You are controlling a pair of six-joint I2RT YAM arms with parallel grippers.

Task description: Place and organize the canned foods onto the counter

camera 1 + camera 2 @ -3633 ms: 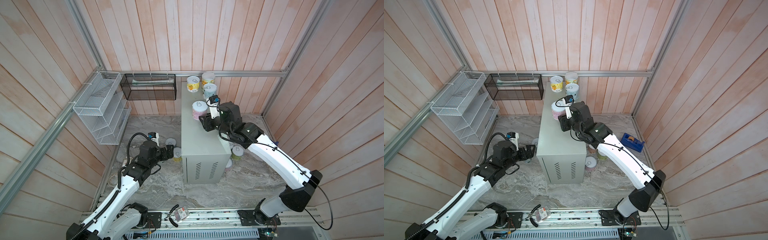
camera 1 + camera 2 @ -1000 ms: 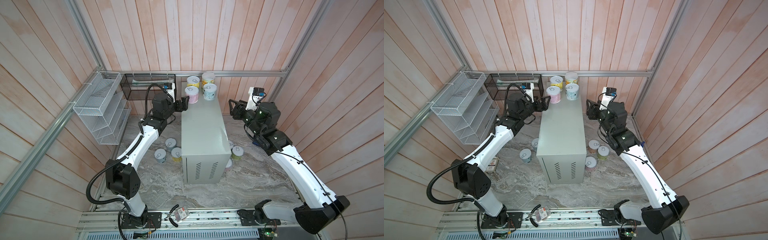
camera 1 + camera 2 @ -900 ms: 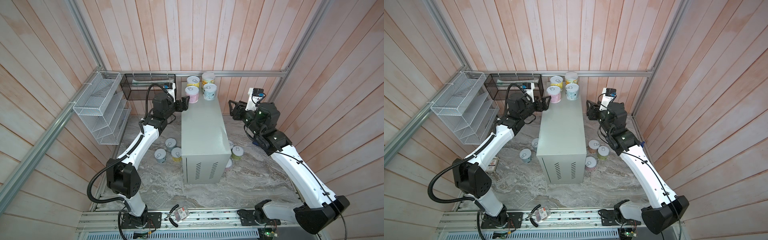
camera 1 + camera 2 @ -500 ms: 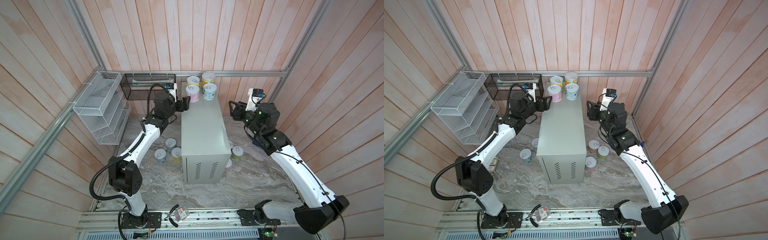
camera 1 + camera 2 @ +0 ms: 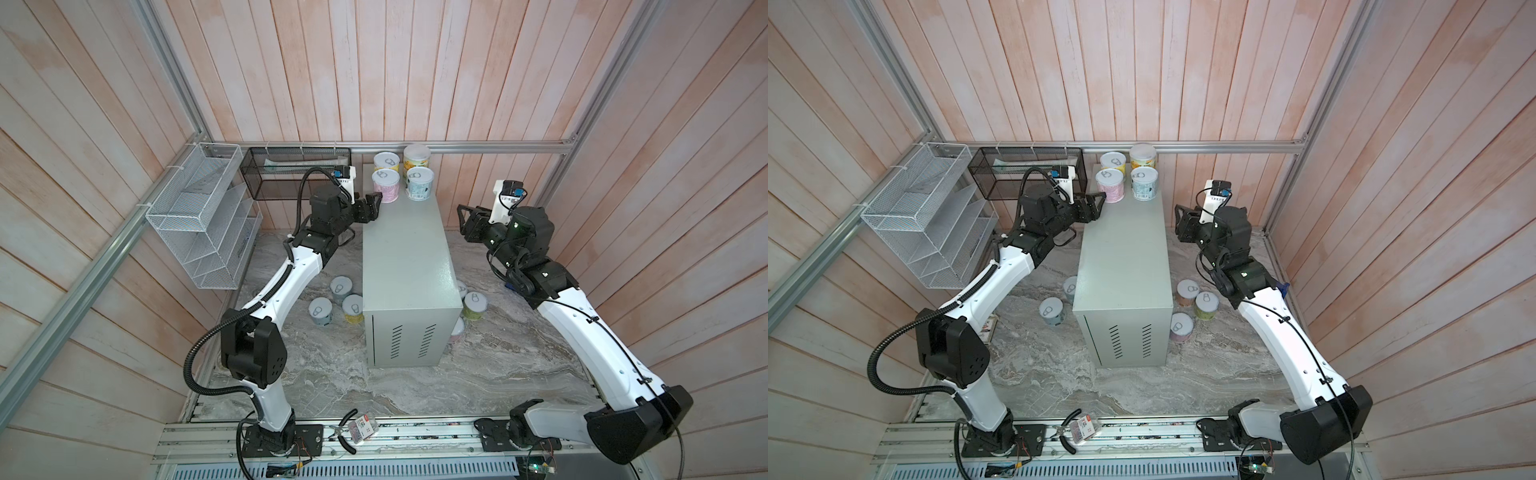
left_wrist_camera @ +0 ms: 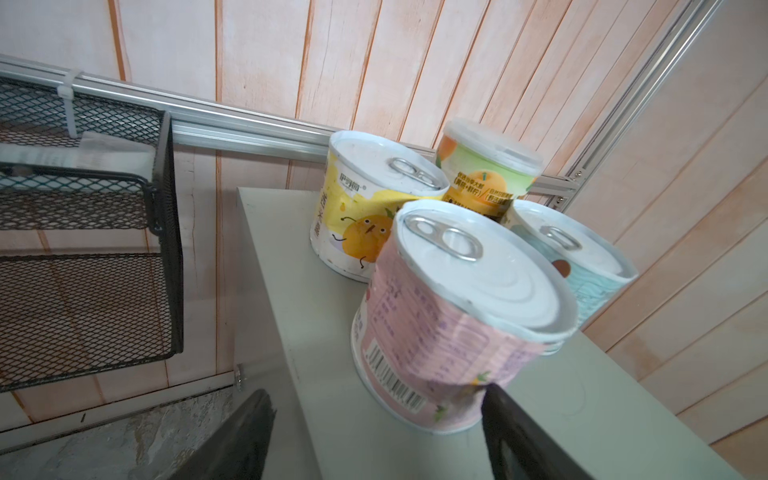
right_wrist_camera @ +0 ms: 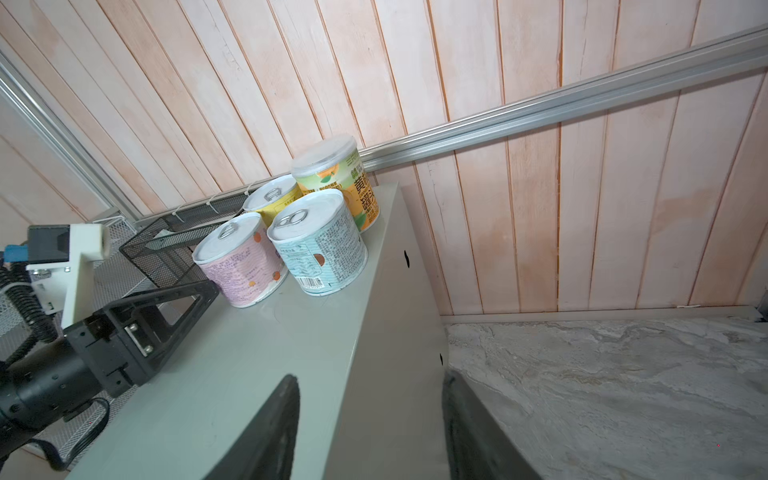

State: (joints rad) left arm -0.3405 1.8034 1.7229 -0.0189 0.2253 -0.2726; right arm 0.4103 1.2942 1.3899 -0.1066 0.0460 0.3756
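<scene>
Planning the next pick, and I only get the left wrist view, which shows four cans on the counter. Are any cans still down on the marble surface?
Observer: Yes, three cans stand upright on the marble surface, left of the counter.
Operator: Any on its other side?
Observer: Three more, lids up, beside its right wall.
Operator: Could the other arm fetch one?
Observer: Probably. The right end effector hangs off the counter's right side, jaws apart, with nothing between them.
</scene>
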